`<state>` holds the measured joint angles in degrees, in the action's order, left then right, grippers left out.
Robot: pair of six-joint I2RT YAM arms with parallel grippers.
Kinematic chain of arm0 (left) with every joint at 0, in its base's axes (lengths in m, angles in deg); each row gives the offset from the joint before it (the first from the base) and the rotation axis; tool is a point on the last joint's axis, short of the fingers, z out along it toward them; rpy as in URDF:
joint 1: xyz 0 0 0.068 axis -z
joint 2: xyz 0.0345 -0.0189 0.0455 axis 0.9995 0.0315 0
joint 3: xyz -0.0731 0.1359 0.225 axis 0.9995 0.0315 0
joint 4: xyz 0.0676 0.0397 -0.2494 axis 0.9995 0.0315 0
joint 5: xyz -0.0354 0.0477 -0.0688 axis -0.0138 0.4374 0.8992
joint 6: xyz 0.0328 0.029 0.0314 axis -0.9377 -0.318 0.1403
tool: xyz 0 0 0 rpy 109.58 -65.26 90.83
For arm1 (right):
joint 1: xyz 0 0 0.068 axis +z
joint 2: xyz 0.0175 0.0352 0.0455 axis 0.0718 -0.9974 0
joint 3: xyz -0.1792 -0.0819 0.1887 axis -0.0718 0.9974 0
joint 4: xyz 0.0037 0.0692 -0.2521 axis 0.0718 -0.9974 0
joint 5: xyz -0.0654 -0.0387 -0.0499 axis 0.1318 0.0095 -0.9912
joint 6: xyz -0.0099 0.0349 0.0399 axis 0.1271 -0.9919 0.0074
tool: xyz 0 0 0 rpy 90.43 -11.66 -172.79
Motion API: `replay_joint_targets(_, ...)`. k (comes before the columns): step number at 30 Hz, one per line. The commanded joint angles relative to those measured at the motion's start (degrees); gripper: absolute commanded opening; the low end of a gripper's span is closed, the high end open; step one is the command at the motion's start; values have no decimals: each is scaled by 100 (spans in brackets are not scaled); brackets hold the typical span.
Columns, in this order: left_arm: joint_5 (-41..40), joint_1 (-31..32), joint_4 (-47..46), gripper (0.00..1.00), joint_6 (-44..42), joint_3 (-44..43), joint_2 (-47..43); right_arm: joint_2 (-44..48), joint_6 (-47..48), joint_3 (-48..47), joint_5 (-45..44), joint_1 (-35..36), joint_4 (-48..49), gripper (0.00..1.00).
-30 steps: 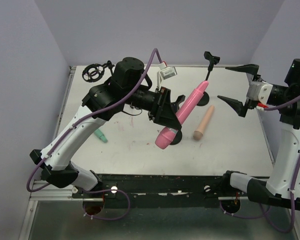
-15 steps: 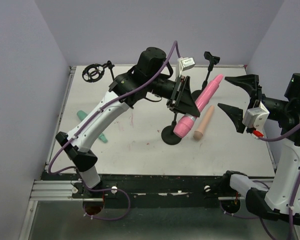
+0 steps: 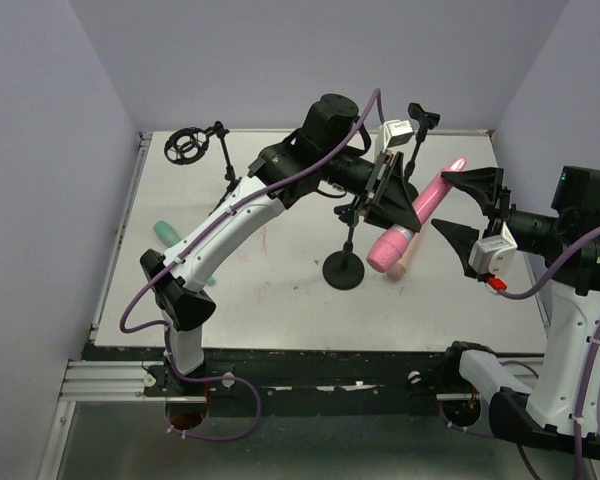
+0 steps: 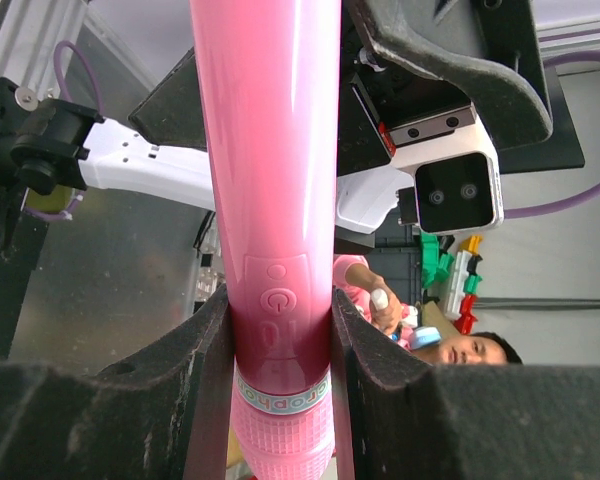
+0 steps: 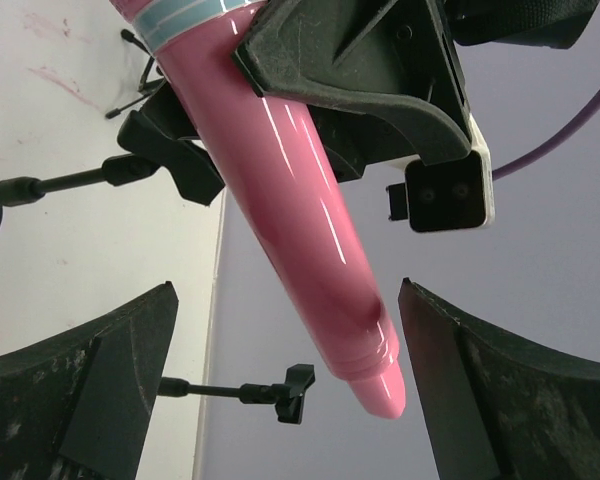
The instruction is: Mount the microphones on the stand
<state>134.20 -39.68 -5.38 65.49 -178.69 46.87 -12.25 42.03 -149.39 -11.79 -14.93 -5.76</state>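
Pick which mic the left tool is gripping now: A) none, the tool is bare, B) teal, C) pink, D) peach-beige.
C: in the left wrist view the left tool is clamped on both sides of the pink microphone, which is held up in the air, while the teal microphone lies untouched far off to the left.
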Motion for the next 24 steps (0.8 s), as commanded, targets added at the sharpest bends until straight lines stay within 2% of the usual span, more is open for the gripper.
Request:
replay_joint_targets(1, 267, 167, -162, 0, 154, -26, 68, 67, 612, 164, -152, 26, -141, 99)
replay_joint_targets(7, 329, 246, -171, 0, 154, 62, 112, 155, 858, 490, -205, 26, -97, 80)
replay_joint_targets(16, 355, 334, -320, 0, 206, 247, 85, 296, 1200, 736, -355, 26, -105, 58)
replay_joint_targets(20, 320, 343, -382, 11, 224, 352, 33, 331, 1342, 771, -293, 26, -246, 43)
replay_joint_targets(24, 320, 352, -724, 24, 382, 607, -81, 348, 1333, 771, -214, 17, -299, 33)
